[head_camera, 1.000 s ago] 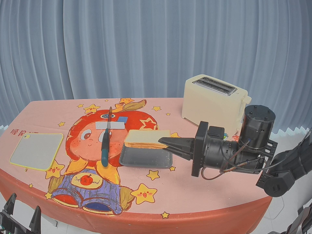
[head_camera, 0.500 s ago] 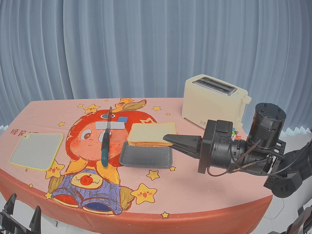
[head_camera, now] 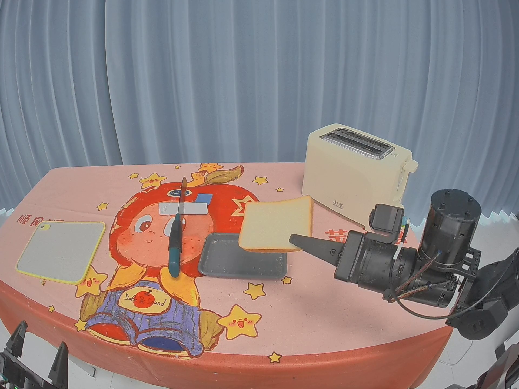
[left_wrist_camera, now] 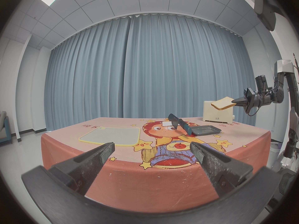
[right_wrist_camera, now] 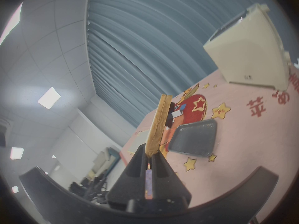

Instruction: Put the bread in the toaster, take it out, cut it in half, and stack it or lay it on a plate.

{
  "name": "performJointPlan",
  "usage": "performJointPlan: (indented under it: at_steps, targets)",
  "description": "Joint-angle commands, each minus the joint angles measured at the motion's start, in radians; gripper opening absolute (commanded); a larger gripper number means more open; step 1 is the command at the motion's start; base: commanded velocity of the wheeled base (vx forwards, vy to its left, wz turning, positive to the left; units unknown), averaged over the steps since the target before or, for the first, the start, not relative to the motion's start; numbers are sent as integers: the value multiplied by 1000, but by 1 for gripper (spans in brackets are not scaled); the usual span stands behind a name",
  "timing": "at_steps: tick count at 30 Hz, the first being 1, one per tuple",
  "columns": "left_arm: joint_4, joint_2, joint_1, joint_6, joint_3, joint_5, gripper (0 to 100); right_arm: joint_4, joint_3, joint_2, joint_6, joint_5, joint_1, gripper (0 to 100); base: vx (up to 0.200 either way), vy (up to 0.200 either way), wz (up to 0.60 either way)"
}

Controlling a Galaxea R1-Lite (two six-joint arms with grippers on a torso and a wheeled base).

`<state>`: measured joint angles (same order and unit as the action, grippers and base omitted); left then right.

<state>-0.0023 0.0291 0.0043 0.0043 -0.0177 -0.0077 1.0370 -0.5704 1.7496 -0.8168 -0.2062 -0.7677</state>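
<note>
right gripper [head_camera: 293,238] fingers pinching bread [head_camera: 277,223] aloft near toaster [head_camera: 351,175] | left gripper [left_wrist_camera: 152,147] fingers spread

Head camera looks down at the table [head_camera: 324,309]; both wrist cameras share its toaster [head_camera: 351,174].

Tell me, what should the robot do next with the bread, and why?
Probably carry it up and over toward the toaster, tipping it on edge. The right hand pinches the bread by one edge, tilted in the air above the tray, while the toaster's slots open upward, higher and farther back to the right.
</note>
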Motion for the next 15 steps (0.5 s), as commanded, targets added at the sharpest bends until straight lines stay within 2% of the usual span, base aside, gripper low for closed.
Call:
performJointPlan:
  at_steps: [1,4,5,6,7,8,9,10,12,15]
  targets:
    - [-1,2,0,0,18,0,100,6,34,4,93,64,-12,0,0,0,0]
    - [-1,2,0,0,18,0,100,8,47,8,176,91,-18,0,0,0,0]
    - [-1,2,0,0,18,0,100,8,47,8,176,91,-18,0,0,0,0]
    - [-1,2,0,0,18,0,100,8,53,10,225,120,-18,0,0,0,0]
    - [-1,2,0,0,18,0,100,8,55,11,251,136,-18,0,0,0,0]
    - [-1,2,0,0,18,0,100,8,55,11,251,136,-18,0,0,0,0]
    - [-1,2,0,0,18,0,100,9,60,25,308,163,-18,0,0,0,0]
    - [1,2,0,0,18,0,100,11,63,31,337,177,-18,0,0,0,0]
    - [-1,2,0,0,18,0,100,46,80,42,386,200,-18,0,0,0,0]
    - [-1,2,-1,0,18,0,100,164,133,90,464,202,-21,0,0,0,0]
